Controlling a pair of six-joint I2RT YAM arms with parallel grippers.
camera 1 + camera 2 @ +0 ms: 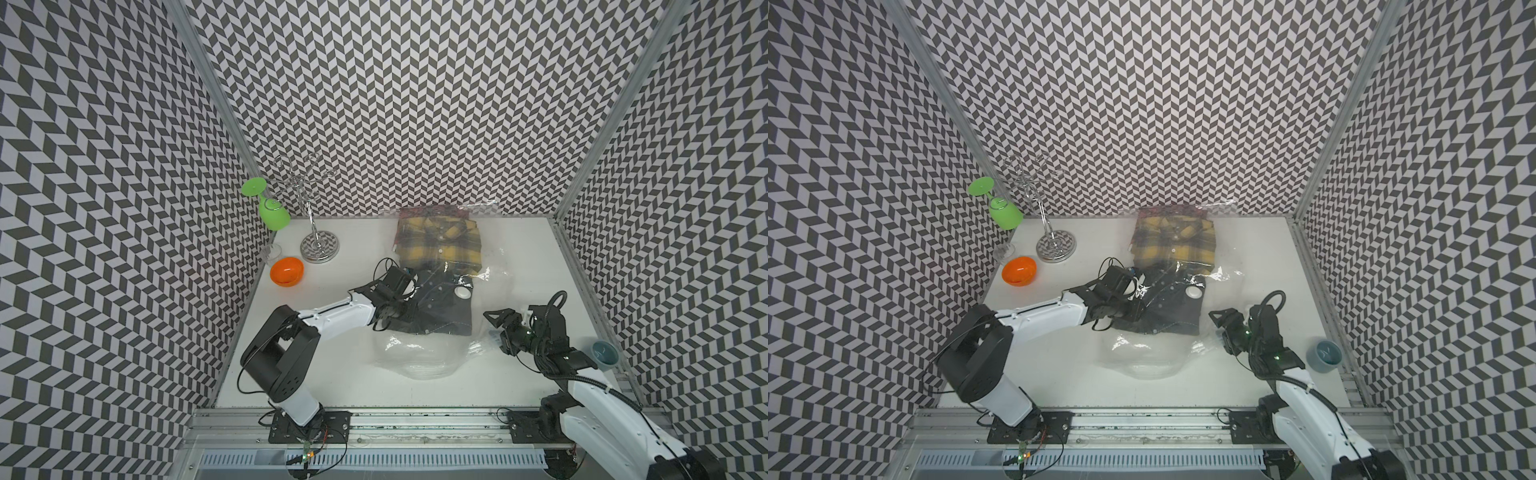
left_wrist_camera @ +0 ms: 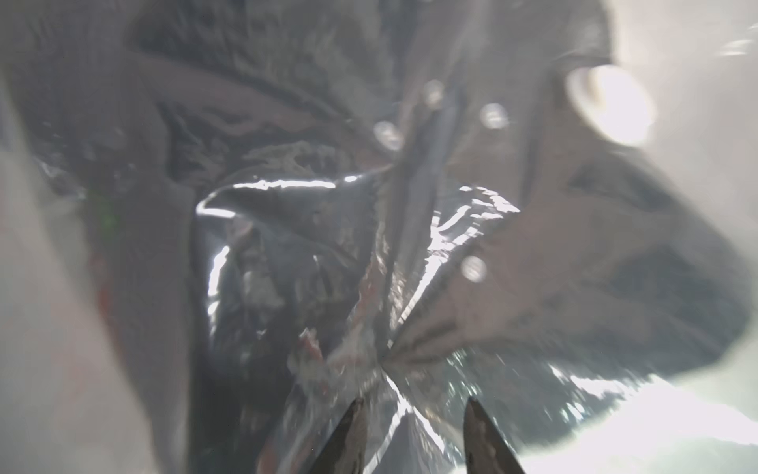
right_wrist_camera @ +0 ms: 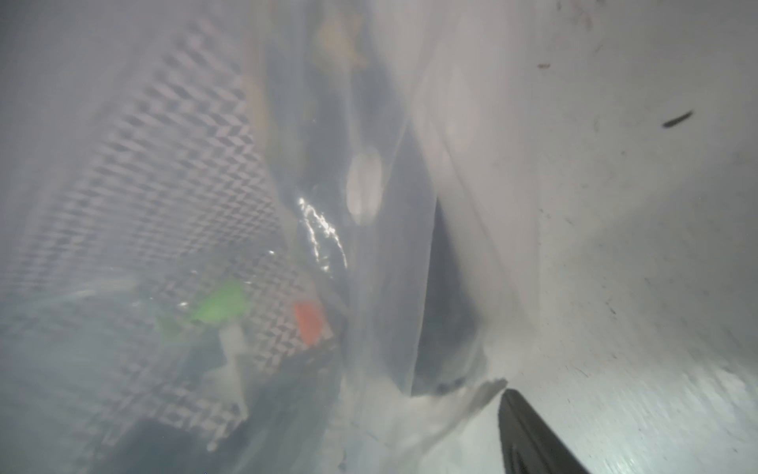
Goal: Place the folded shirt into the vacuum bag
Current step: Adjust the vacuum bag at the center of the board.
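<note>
Where vacuum bag [image 1: 415, 359] covers folded shirt [image 1: 446, 318] | left end effector [image 2: 412, 406] on shirt's edge

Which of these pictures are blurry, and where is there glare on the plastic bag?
Both top views are sharp and evenly lit, with small highlights on the vacuum bag; the left wrist view is blurred, with white glare streaks along the bag's creases and the valve cap blown out; the right wrist view is soft and hazy, seen through plastic.
</note>
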